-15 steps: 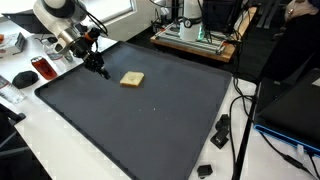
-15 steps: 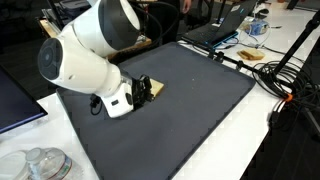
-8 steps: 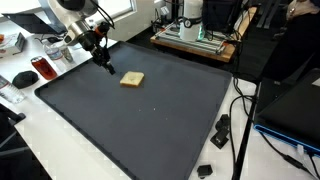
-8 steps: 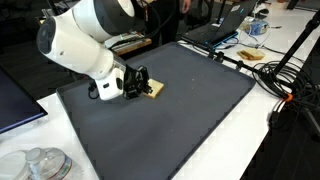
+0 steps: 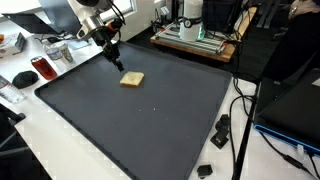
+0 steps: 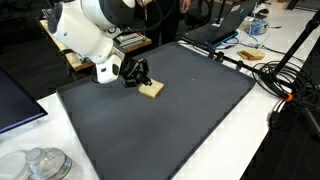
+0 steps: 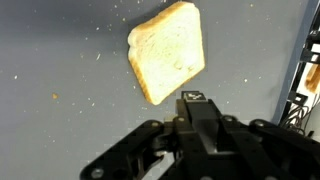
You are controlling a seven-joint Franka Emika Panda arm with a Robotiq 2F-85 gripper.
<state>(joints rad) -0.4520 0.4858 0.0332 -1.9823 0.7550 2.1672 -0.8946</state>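
A slice of light-brown bread (image 5: 131, 79) (image 6: 151, 90) lies flat on the dark grey mat (image 5: 150, 125) (image 6: 175, 120), near the mat's far end. My gripper (image 5: 116, 63) (image 6: 137, 79) hangs just above the mat beside the slice, apart from it. In the wrist view the bread (image 7: 168, 50) fills the top middle, and my gripper (image 7: 192, 98) points at its lower edge. The fingers are slightly open with nothing between them.
Beside the mat sit a black mouse (image 5: 23, 78) and a red object (image 5: 42, 68). Black adapters and cables (image 5: 221, 130) lie off the opposite edge. A wooden board with equipment (image 5: 195, 42) stands behind. Clear containers (image 6: 40, 165) and a laptop (image 6: 215, 30) flank the mat.
The arm has swung along the mat's far edge, bringing the gripper closer to the bread. The slice has not moved.
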